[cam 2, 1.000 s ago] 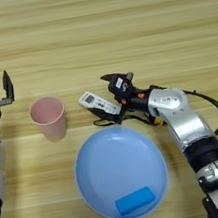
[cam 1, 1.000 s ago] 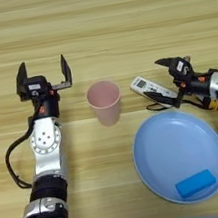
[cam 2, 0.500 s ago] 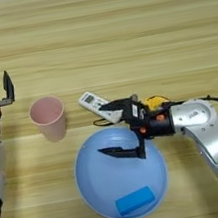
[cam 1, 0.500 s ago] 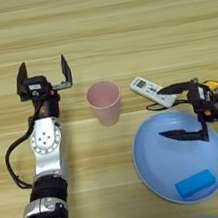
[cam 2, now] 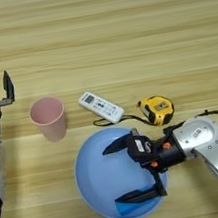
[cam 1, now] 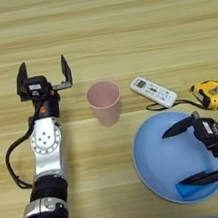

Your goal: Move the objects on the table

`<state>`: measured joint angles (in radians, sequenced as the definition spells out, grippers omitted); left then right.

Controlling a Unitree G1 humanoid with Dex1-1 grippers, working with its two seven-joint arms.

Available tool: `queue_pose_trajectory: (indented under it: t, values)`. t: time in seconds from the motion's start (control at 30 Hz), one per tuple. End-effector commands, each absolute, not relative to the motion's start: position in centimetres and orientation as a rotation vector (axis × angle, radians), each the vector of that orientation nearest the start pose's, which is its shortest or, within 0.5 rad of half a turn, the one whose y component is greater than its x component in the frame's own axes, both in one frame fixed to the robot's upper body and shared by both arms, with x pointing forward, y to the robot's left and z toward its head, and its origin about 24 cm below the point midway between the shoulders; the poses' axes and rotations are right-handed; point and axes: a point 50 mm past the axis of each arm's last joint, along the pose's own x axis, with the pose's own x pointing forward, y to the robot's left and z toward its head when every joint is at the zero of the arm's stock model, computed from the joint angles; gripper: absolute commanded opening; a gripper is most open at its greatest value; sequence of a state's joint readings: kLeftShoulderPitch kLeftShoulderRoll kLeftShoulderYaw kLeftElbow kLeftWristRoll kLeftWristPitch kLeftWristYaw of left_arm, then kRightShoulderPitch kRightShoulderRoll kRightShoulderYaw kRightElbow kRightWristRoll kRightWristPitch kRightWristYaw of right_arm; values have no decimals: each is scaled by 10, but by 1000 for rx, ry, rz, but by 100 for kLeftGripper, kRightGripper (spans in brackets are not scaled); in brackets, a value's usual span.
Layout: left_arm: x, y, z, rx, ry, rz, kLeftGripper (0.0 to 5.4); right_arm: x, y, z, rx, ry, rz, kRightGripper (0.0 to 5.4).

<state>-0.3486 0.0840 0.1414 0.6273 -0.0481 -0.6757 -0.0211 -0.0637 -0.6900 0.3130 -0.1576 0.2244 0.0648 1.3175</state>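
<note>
You are seeing no readable text; the remote control point(cam 2: 100, 107) buttons and screen are showing nothing legible.

The wood-grain counter point(cam 1: 116, 23) is occupied by a pink cup point(cam 1: 105, 102), a white remote control point(cam 1: 153, 91), a tape measure point(cam 1: 210, 94) and a blue plate point(cam 1: 156, 161).

- Table point(cam 1: 116, 23): light-brown wood grain with horizontal plank lines.
- Cup point(cam 1: 104, 101): pale pink.
- Remote control point(cam 1: 153, 91): white.
- Tape measure point(cam 1: 210, 94): yellow and black.
- Plate point(cam 1: 155, 158): light blue.
- Block point(cam 2: 129, 208): bright blue.
- Right gripper point(cam 2: 123, 171): black fingers.
- Left gripper point(cam 1: 43, 72): black fingers.
</note>
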Motion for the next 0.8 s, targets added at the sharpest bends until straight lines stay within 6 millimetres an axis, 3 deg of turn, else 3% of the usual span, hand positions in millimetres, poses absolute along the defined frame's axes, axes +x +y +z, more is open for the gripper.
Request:
queue_pose_trajectory:
  t: [0.03, 0.8]
  values:
    - [305, 177, 61, 18, -406, 58, 540, 199, -163, 58, -479, 360, 1646, 538]
    - [306, 176, 61, 16, -404, 56, 540, 202, -175, 45, -687, 425, 1632, 538]
